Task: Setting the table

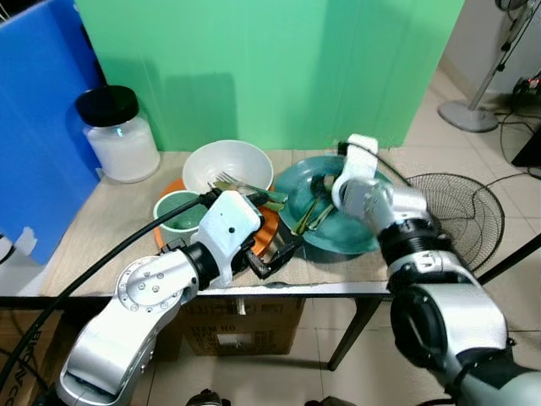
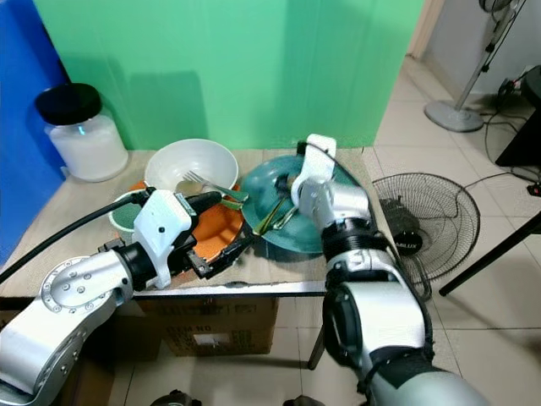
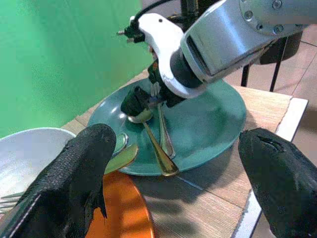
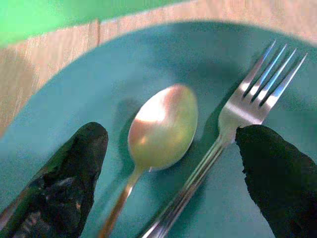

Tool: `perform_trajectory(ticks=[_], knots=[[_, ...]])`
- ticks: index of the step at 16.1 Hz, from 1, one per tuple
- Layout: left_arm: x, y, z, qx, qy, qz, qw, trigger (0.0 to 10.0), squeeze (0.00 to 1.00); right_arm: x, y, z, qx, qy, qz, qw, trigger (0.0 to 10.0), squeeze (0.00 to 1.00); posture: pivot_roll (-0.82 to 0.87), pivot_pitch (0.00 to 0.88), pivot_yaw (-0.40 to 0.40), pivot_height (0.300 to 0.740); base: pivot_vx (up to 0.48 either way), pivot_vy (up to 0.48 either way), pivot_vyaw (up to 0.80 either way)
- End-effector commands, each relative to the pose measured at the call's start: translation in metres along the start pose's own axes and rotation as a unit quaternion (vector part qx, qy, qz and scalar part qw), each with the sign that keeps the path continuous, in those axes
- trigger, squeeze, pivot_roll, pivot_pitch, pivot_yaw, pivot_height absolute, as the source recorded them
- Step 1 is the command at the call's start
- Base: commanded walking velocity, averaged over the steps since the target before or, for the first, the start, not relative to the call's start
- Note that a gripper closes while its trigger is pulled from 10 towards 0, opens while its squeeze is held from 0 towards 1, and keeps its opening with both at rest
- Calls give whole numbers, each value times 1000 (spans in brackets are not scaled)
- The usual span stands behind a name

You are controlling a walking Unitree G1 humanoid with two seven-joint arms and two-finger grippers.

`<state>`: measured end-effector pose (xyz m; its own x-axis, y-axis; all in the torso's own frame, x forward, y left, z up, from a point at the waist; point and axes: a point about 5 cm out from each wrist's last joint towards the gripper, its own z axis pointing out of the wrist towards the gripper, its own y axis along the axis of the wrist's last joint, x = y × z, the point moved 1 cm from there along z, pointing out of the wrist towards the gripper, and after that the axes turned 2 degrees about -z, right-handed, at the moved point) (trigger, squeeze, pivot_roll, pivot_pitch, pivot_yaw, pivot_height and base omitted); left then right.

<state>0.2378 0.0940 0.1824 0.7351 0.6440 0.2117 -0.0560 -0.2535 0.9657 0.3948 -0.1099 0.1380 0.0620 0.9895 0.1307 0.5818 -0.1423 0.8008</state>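
Right gripper poised over teal plate, fingers spread wide, nothing held, straddling spoon and fork lying side by side; likely lining up for pickup. Left gripper wide open, empty, near orange plate. White bowl behind holds second fork.

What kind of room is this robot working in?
Probably a home room rigged as a test corner: tiled floor, a small wooden table of dishes, a standing fan, and green and blue backdrop boards.
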Motion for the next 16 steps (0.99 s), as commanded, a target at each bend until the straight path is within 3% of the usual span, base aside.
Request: perform_trajectory(ticks=[1, 7, 16], knots=[[-3, 1, -1, 1, -3, 0, 1000, 10000, 0, -1, 7, -2, -9, 2, 12, 1000, 10000, 0, 123, 0, -23, 740, 0, 0, 0], [-3, 1, -2, 1, -5, 0, 1000, 10000, 0, -16, 13, -7, -3, -18, 8, 1000, 10000, 0, 123, 0, -22, 740, 0, 0, 0], [-5, 0, -3, 5, -9, -3, 1000, 10000, 0, -14, -21, -4, 76, -18, -5, 997, 10000, 0, 123, 0, -19, 740, 0, 0, 0]])
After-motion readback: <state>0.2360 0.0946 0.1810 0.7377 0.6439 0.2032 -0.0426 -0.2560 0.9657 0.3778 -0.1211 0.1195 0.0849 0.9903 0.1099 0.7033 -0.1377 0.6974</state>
